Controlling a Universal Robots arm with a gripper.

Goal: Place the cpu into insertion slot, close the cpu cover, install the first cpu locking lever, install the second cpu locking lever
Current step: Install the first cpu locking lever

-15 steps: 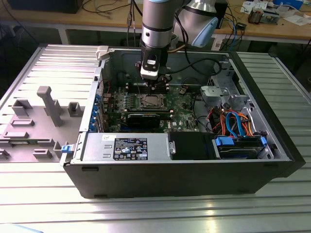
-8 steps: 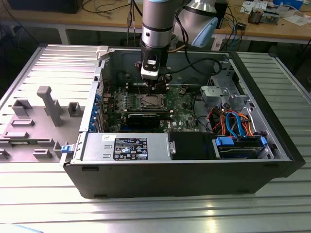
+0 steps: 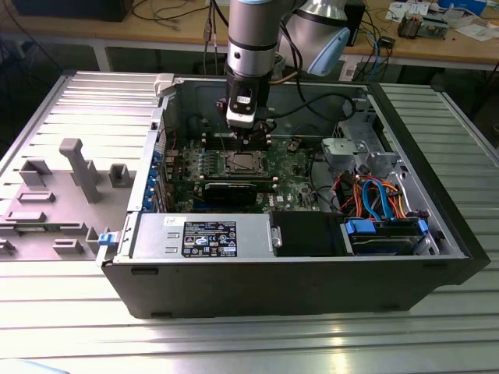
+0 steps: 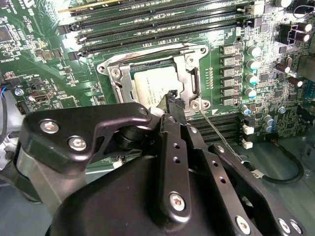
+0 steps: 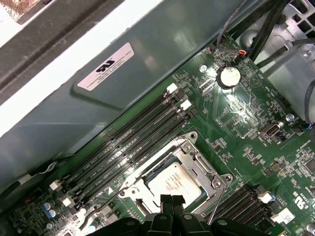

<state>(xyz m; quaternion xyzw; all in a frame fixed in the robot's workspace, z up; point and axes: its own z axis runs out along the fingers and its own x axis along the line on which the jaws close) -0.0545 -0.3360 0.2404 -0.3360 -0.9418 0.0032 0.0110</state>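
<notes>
Both wrist views are showing me the cpu (image 5: 173,183) seated under the cpu cover (image 5: 194,156), the tool (image 5: 171,201) clenched (empty); the exterior view is adding the whole open case (image 3: 437,234).

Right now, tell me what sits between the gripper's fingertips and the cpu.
Nothing: in both wrist views the gripper hangs just over the cpu cover's edge, with the cpu seated beneath the cover's window and the stretch bare.
</notes>
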